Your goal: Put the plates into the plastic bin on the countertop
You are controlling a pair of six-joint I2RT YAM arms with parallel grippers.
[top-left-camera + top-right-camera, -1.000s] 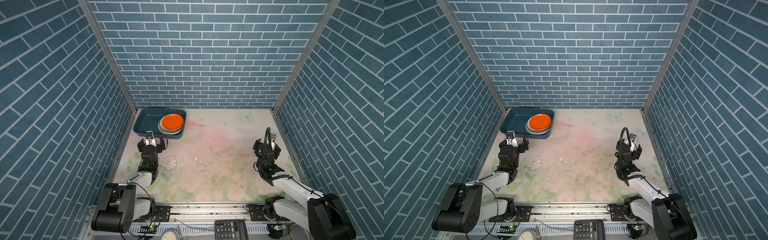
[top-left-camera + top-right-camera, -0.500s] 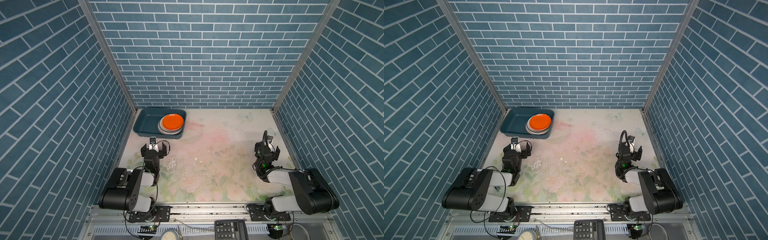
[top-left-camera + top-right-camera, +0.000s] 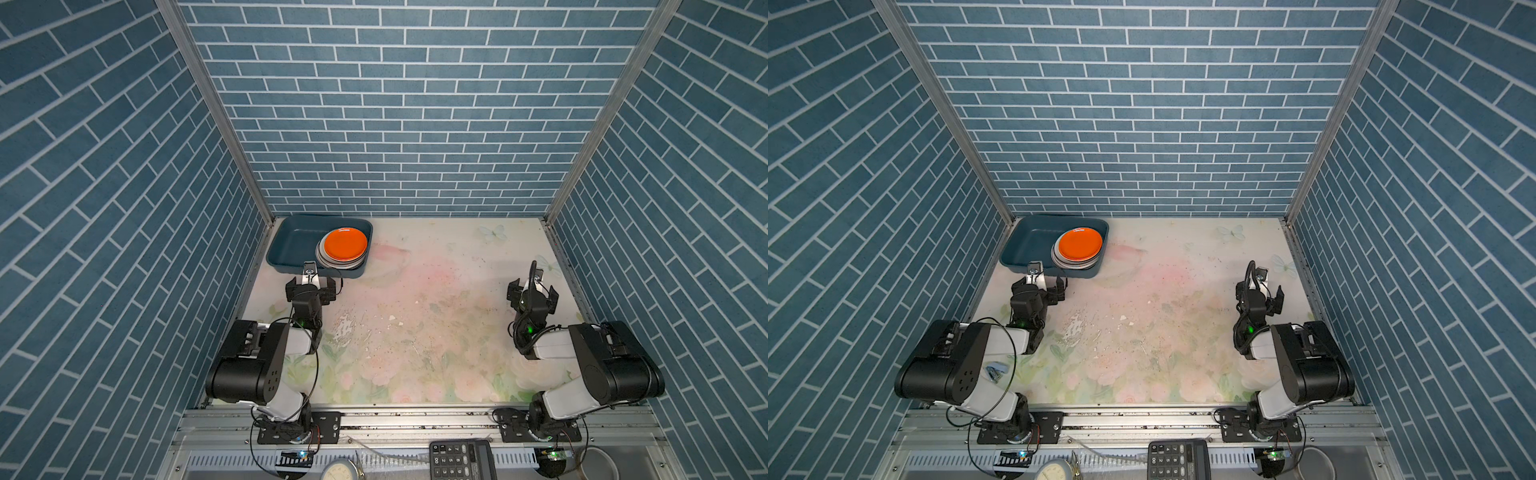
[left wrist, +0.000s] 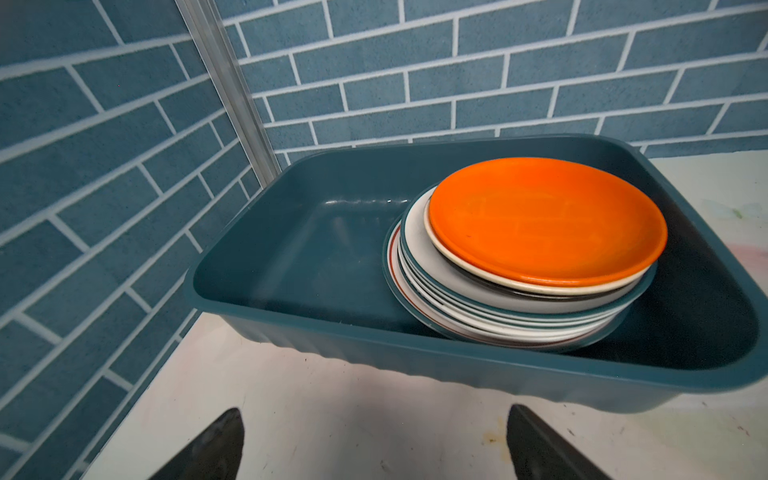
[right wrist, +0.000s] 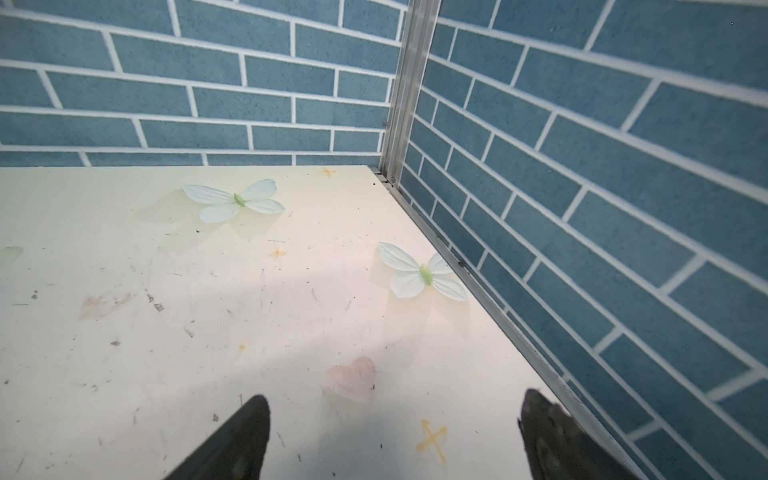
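Observation:
The dark teal plastic bin [image 3: 291, 245] [image 3: 1030, 245] [image 4: 299, 249] stands in the far left corner of the floral countertop [image 3: 436, 299] [image 3: 1175, 299]. Its right half holds a stack of plates [image 4: 511, 307], white ones with teal rims under an orange plate [image 3: 345, 244] [image 3: 1080, 244] [image 4: 544, 220]. My left gripper [image 3: 311, 287] [image 3: 1044, 287] [image 4: 374, 444] is open and empty, just in front of the bin's near wall. My right gripper [image 3: 533, 291] [image 3: 1260, 294] [image 5: 392, 436] is open and empty over bare countertop near the right wall.
Blue brick walls close in three sides, with metal posts at the corners. Along the front runs a grey metal rail [image 3: 415, 419] with a calculator [image 3: 462, 460], a white dial-faced disc [image 3: 338, 471] and a metal bowl [image 3: 598, 465] below it.
Both arms' elbows have swung inward and away from the front rail, and both grippers have moved lower. The right gripper's jaws have spread a little wider. The plates and bin have not moved.

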